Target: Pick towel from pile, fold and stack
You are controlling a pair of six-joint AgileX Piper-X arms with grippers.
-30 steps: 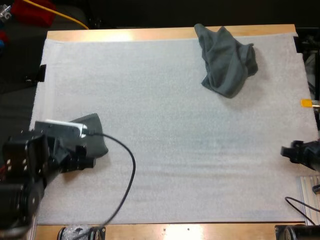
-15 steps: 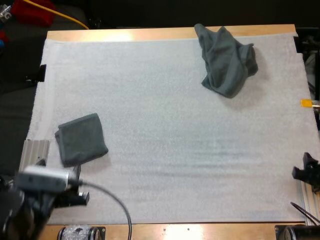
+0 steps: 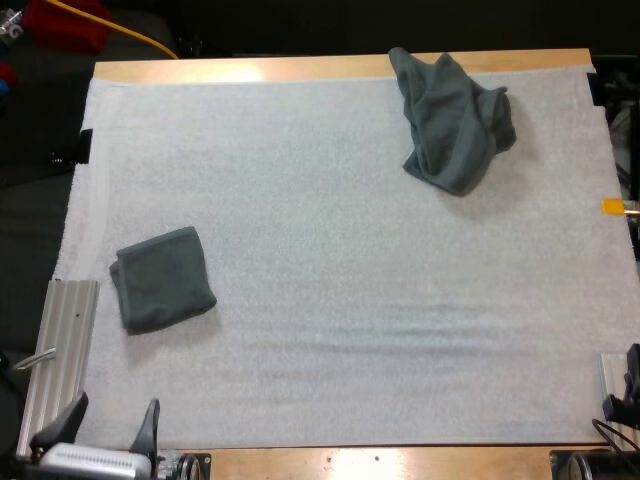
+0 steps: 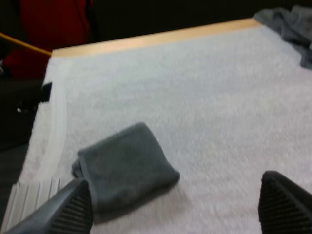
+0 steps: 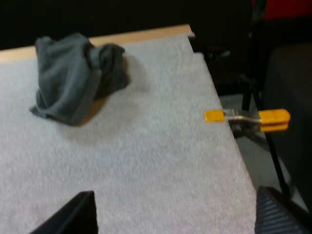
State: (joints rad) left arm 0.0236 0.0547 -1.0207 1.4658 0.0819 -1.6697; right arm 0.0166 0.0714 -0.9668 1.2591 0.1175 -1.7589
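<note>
Folded towel (image 3: 163, 279) and crumpled towel (image 3: 455, 125), well apart

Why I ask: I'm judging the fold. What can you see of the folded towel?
The folded towel is dark grey-green, soft-looking cloth, folded into a compact, roughly square packet with thick, rounded edges. Its layers show on the side facing the mat's left edge. It lies flat, slightly turned, on the mat's near-left part, far from the crumpled towel. Only the mat touches it.

Folded towel (image 3: 162, 279) on mat (image 3: 330, 250) near left; crumpled towel (image 3: 455, 120) far right, well apart.
</note>
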